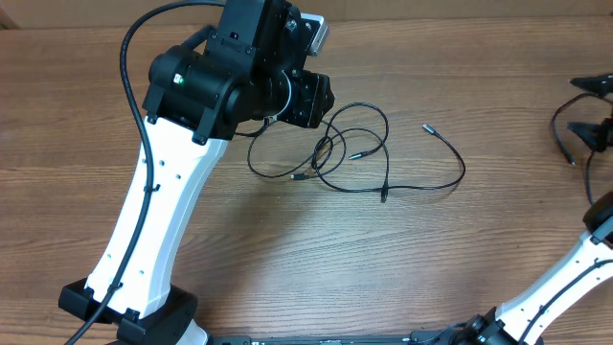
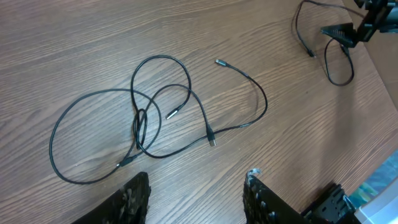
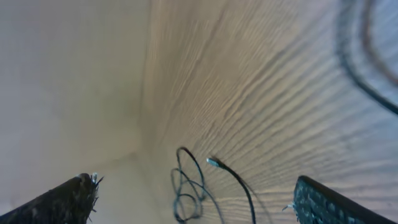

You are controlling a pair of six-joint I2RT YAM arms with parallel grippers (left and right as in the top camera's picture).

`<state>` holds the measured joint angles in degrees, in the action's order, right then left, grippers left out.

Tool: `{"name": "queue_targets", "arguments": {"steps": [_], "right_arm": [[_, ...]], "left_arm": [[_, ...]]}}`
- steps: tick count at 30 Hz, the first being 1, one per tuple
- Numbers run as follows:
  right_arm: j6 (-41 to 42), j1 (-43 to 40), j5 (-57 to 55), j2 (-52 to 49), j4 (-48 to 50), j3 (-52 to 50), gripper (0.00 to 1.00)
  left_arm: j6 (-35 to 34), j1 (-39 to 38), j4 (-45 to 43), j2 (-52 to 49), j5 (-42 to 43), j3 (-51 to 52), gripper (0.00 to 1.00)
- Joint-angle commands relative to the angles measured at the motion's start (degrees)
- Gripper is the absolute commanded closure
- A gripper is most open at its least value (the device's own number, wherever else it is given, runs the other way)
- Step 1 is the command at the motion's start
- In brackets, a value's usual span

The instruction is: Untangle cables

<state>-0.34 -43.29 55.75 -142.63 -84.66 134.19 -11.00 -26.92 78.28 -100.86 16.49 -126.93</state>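
The cables (image 1: 352,151) lie as a loose tangle of thin black wires on the wooden table, with overlapping loops and small silvery plug ends. One strand trails right to a plug (image 1: 427,126). In the left wrist view the cables (image 2: 155,118) lie just ahead of my left gripper (image 2: 196,198). That gripper is open with only bare wood between its fingers. Overhead, the left arm's wrist (image 1: 287,86) hovers over the tangle's left edge and hides the fingers. My right gripper (image 1: 580,108) stands open at the far right, beside another black cable, and holds nothing.
The left arm's white link (image 1: 158,220) and base fill the table's left front. A black cord (image 1: 560,134) loops beside the right gripper. The right arm's base (image 1: 565,287) stands at the front right corner.
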Motion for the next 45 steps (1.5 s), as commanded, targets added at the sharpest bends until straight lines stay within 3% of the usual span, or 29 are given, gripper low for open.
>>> {"name": "queue_targets", "arguments": {"steps": [1,9,15,18,24,31,38,45], "right_arm": [[-14.29,2.93,1.77,1.18,-1.38,1.31,0.0],[-33.62,11.45,1.66,1.55,-6.51,1.31,0.0],[-35.39,19.63,-8.48,1.68,-7.21,1.31,0.0],[-32.74,23.26,-13.42,2.19,-6.36,1.31,0.0],[-18.97,27.54,-30.71,6.34,-1.44,1.31,0.0],[-12.15,30.47,-36.68,17.35,-0.09,1.31,0.0],[-0.74,35.47,-51.01,29.16,-3.32,1.25,0.0],[6.56,42.77,-55.34,39.87,-8.74,1.25,0.0]], "left_arm": [[-0.81,0.22,0.09,0.79,-0.37,-1.05,0.51],[2.34,0.22,-0.5,0.83,-0.35,-1.05,0.57],[3.45,0.87,-1.88,1.97,-0.39,-1.07,0.58],[4.76,1.51,-1.36,3.1,-0.57,-1.07,0.58],[5.09,2.64,0.35,5.86,-2.54,-1.07,0.58],[5.46,2.69,0.83,7.19,-2.49,-1.07,0.59],[5.53,2.69,2.03,7.26,-0.98,-1.07,0.62],[7.85,2.51,4.07,8.35,0.5,-1.05,0.63]]}}
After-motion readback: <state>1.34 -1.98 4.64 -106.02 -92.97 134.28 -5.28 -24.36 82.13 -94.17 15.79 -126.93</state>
